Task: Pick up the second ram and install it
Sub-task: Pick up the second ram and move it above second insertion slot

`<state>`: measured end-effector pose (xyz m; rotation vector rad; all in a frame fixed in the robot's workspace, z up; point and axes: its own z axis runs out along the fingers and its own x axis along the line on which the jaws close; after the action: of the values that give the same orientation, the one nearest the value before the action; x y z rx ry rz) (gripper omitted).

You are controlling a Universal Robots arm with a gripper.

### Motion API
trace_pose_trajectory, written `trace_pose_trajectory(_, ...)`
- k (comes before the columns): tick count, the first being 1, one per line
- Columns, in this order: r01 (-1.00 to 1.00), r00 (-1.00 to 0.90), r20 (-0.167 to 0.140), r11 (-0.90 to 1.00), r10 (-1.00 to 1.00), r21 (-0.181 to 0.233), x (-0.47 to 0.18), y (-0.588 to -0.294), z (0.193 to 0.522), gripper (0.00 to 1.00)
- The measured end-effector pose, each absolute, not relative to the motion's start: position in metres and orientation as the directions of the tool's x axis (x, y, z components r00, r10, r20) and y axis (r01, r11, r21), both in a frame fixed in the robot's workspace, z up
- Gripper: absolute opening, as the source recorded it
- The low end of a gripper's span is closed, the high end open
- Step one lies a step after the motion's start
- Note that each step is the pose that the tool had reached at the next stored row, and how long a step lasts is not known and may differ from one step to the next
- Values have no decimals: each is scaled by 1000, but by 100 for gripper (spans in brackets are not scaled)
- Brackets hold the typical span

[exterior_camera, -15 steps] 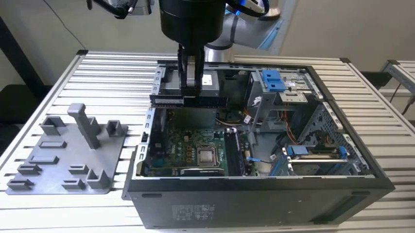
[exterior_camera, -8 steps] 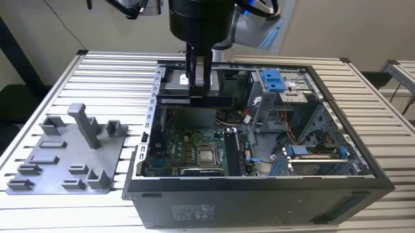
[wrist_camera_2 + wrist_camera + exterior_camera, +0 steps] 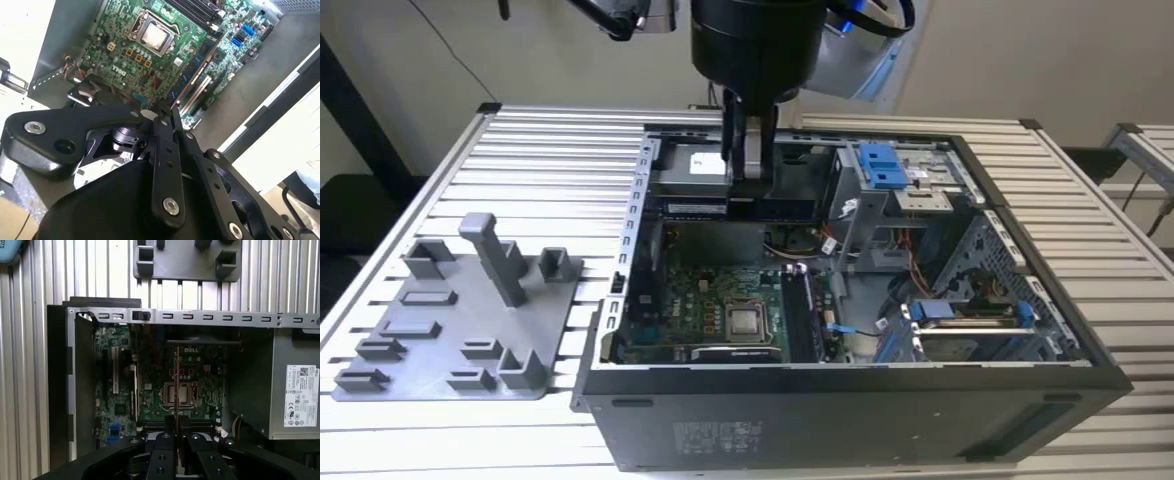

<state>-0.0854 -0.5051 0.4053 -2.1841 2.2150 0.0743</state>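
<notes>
Gripper [image 3: 177, 434]: the black fingers [image 3: 161, 450] are seen drawn almost together, with a thin stick clamped between their tips.
Grip: in the exterior view the tips are closed near the middle of the stick, and its two ends are left projecting on either side of them.
Second ram [image 3: 177, 385]: it is held edge-on in the first wrist view, where it is seen as a thin coppery line. In the second wrist view [image 3: 199, 65] a narrow bluish face with a copper-coloured edge is shown.
Position of the ram: it is held in the air above the open case, over the motherboard and clear of it.
Motherboard [image 3: 150, 390]: a green board is seen below the ram, with the square silver processor socket [image 3: 182, 392] near its middle.
Computer case [image 3: 854, 420]: it is laid on its side with the side panel off. The grey power supply [image 3: 295, 390] is fitted in one corner.
Table [image 3: 520, 150]: a slatted aluminium top is seen under the case.
Fixture tray [image 3: 454, 330]: a grey plastic tray with blocks and posts is laid beside the case, on the exterior view's left.
</notes>
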Motion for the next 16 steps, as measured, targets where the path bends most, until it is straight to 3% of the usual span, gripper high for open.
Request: trace_pose_trajectory(16,-1000,-14,-55,14,-998,13,-60,-505,405,14)
